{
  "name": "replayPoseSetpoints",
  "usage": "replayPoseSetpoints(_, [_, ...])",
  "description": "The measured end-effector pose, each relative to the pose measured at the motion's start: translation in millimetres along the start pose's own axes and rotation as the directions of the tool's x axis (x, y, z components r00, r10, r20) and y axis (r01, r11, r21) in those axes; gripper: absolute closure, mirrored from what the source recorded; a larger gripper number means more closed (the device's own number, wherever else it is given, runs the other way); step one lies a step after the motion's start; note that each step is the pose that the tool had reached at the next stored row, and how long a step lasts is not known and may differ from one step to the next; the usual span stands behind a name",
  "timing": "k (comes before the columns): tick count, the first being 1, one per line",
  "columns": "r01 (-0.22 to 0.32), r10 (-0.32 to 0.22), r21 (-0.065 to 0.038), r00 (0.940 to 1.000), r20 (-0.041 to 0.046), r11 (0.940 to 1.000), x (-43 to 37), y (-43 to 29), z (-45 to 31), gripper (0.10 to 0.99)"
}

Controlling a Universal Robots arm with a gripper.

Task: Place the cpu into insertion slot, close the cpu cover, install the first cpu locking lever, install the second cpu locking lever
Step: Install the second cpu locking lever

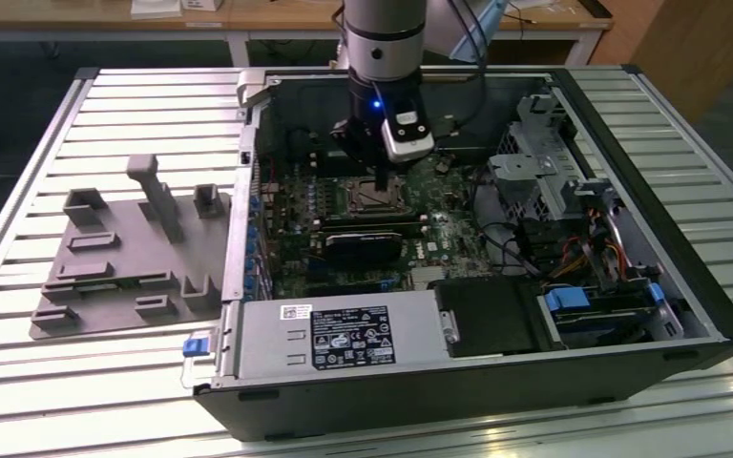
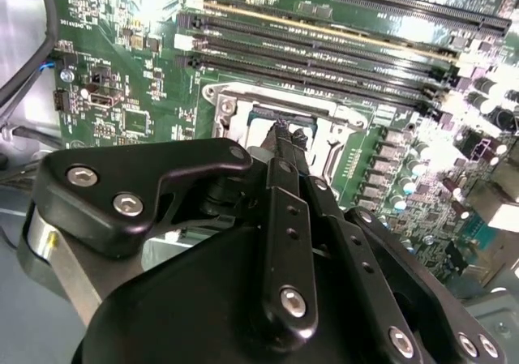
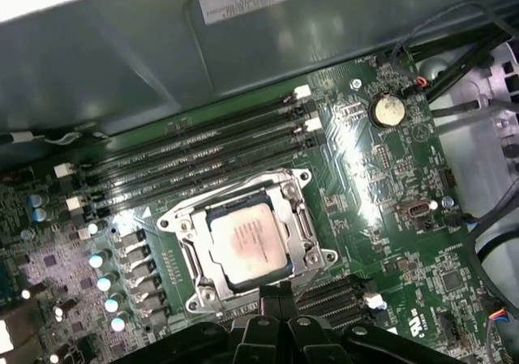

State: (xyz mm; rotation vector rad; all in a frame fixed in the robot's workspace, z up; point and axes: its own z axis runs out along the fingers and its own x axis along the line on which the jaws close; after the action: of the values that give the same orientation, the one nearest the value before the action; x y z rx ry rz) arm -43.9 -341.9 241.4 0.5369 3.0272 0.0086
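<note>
Hanging inside the open computer case (image 1: pixel 672 277), my claw (image 1: pixel 382 178) sat just above the insertion slot (image 3: pixel 247 242) on the green motherboard (image 3: pixel 381 186). The cpu (image 3: pixel 246 241) lay flat in that slot, its pale metal top showing through the window of the cpu cover (image 3: pixel 300 218), which lay folded down around the chip. In both wrist views my fingers (image 2: pixel 285 149) ran together to a narrow dark tip at the slot's edge, so they looked pressed together with nothing visible between them; whether that tip touched the cover I could not tell. In the first wrist view the fingers (image 3: pixel 276 295) ended just beside the rim of the slot. Long black memory slots (image 3: pixel 195 149) ran along both sides of the slot, and a round coin battery (image 3: pixel 387 109) sat well apart from it. In the exterior view a grey fixture tray (image 1: pixel 131 258) lay on the slatted table (image 1: pixel 87 382), outside the case on the exterior view's left of the slot.
</note>
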Motion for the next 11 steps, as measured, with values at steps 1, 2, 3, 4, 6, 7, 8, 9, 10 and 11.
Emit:
replayPoseSetpoints(1, [0.001, -0.001, -0.001, 1.0, -0.0004, 1.0, -0.4, -1.2, 0.1, 0.98])
replayPoseSetpoints(2, [0.002, -0.002, -0.003, 1.0, -0.0008, 1.0, -0.8, -2.2, 0.2, 0.98])
replayPoseSetpoints(3, [0.003, -0.003, -0.005, 1.0, -0.0015, 1.0, -1.1, -3.3, 0.3, 0.98])
replayPoseSetpoints(4, [0.004, -0.004, -0.008, 1.0, -0.0023, 1.0, -1.5, -4.3, 0.5, 0.98])
replayPoseSetpoints(6, [0.005, -0.005, -0.015, 1.0, -0.0046, 0.9999, -2.2, -6.2, 0.8, 0.98])
replayPoseSetpoints(7, [0.006, -0.006, -0.019, 1.0, -0.0058, 0.9998, -2.4, -7.0, 1.1, 0.98])
replayPoseSetpoints(8, [0.007, -0.007, -0.023, 1.0, -0.0072, 0.9997, -2.7, -7.8, 1.2, 0.98])
replayPoseSetpoints(9, [0.008, -0.008, -0.028, 0.9999, -0.0083, 0.9996, -3.0, -8.6, 1.4, 0.98])
replayPoseSetpoints(10, [0.008, -0.009, -0.031, 0.9999, -0.0091, 0.9995, -3.3, -9.5, 1.6, 0.98])
replayPoseSetpoints(11, [0.009, -0.009, -0.034, 0.9999, -0.0096, 0.9994, -3.6, -10.5, 1.7, 0.98])
